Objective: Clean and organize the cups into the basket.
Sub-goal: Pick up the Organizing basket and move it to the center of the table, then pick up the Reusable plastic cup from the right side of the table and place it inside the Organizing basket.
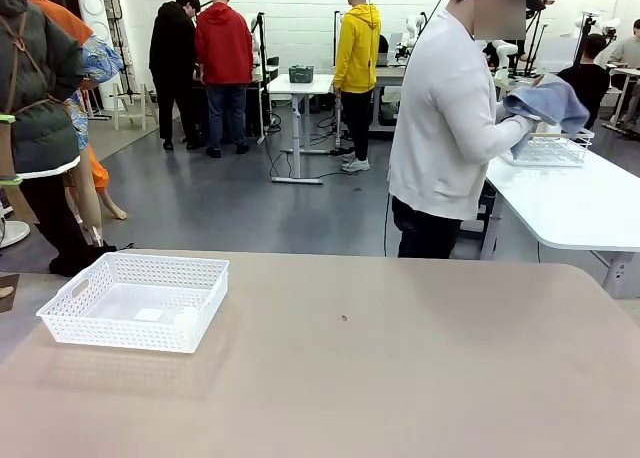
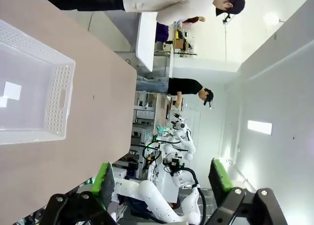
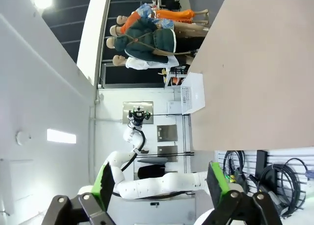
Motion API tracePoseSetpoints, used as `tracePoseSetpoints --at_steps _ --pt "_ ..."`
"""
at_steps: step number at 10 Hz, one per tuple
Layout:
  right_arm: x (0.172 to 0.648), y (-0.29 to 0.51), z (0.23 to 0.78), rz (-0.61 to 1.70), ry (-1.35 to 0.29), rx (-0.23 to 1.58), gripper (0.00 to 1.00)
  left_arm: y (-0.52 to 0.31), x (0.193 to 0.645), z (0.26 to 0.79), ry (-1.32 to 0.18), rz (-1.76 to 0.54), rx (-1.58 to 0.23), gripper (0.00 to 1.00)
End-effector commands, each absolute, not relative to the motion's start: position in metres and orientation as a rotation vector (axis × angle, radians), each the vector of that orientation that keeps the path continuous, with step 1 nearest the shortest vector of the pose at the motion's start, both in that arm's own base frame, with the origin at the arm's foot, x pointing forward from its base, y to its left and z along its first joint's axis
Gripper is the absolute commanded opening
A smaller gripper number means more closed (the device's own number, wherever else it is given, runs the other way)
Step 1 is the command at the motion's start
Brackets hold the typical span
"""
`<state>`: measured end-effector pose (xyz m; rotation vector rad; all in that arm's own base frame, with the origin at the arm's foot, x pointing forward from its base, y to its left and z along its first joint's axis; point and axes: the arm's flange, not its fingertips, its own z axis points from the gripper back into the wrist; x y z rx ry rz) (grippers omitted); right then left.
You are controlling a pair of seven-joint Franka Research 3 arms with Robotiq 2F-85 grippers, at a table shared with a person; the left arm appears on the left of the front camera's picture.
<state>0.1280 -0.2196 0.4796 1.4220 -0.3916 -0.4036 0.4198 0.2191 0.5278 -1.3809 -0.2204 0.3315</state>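
Two grippers are nearest. In its own wrist view the left gripper has its two green-padded fingers spread wide with nothing between them. The right gripper, seen in its wrist view, is spread just as wide and also grasps nothing. Both hang above the table and touch nothing.

The table is a broad matte tan top with one tiny dark speck near its middle. One shallow rectangular white plastic basket with fine lattice walls and cut-out handles sits flat on the robot's left part of the table, well away from the speck. One pale rectangular label lies on its floor. The same white plastic basket appears in the left wrist view and, small, in the right wrist view.

One person in a white long-sleeved top and dark trousers stands beyond the far edge, turned towards a second, white table on the right. The person holds one blue-grey cloth over one white wire-frame basket.

Farther off, three people in black, red and yellow tops stand on the grey floor before white walls.
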Motion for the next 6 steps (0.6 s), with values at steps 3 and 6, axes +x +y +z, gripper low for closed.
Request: tracePoseSetpoints --at_steps 3,6 --pt "0.1262 -0.2233 0.4741 -0.429 -0.377 1.44 1.0 0.2232 0.4206 0.5265 -0.215 0.313 -1.401 1.0" --pt "0.1262 -0.2233 0.4741 -0.429 -0.377 1.44 1.0 0.2232 0.4206 0.5265 -0.215 0.313 -1.401 1.0"
